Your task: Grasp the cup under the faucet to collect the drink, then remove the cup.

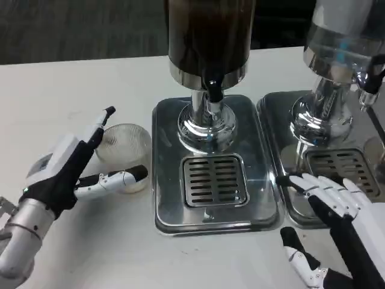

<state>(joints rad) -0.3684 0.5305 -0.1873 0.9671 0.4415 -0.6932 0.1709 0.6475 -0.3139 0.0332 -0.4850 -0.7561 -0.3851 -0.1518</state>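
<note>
While left hand (63, 171) cups ribbed clear cup (124, 146) w/ spread fingers, right hand (337, 226) hovers splayed.

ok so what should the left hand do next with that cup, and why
Probably close the left hand on the cup. Its fingers sit either side of the cup without clearly gripping it, and the cup stands on the table left of the drip tray, not under the faucet.
</note>
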